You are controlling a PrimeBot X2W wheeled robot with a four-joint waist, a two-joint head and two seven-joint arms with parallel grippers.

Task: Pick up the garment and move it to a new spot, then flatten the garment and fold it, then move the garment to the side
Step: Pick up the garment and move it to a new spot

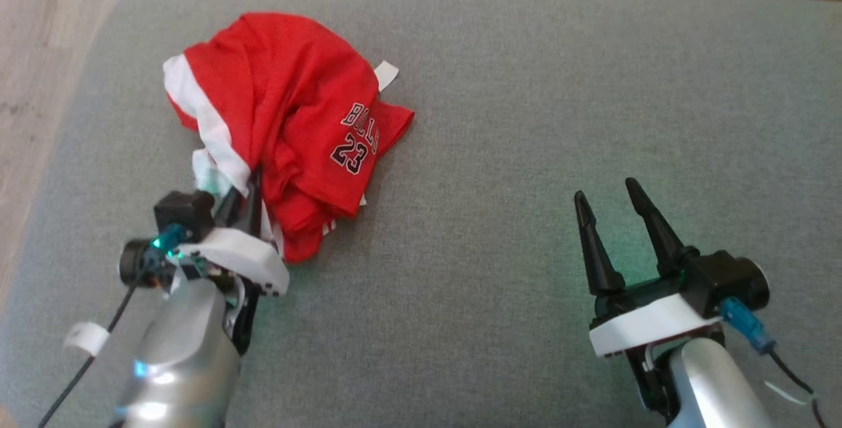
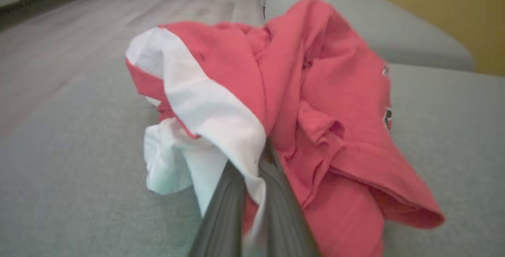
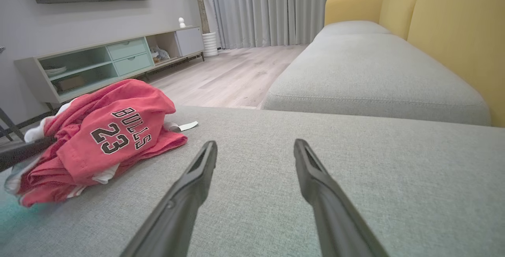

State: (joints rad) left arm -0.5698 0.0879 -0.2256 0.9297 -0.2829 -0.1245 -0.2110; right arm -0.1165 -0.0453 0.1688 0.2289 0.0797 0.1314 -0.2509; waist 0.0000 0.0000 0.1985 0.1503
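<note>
Starting at the left: the left fingers (image 1: 248,186) are pinched tight together, and the left wrist view shows white trim from the garment (image 1: 289,106) caught between them. So we have a grip on its near edge, right at the white stripe.

From that pinch the red jersey piles up ahead of the fingertips in a crumpled heap, with the "BULLS 23" panel draped on its right flank and a small white tag poking out on the far side. The heap seems to be resting on the grey sofa cushion (image 1: 526,119). We see no sign that it's off the fabric yet.

Moving right, it's bare cushion all the way across. The right fingers (image 1: 595,244) stand spread wide with nothing between them, well apart from the garment. In the right wrist view the jersey sits off to their left, out of reach.

Where does that leave us? By our reckoning we're at the very start. The hold is made, but the lift and carry to a new spot are yet to come. After that there's spreading it flat, folding it, and sliding it aside. The open cushion ahead of the right fingers looks like room for all of that.
</note>
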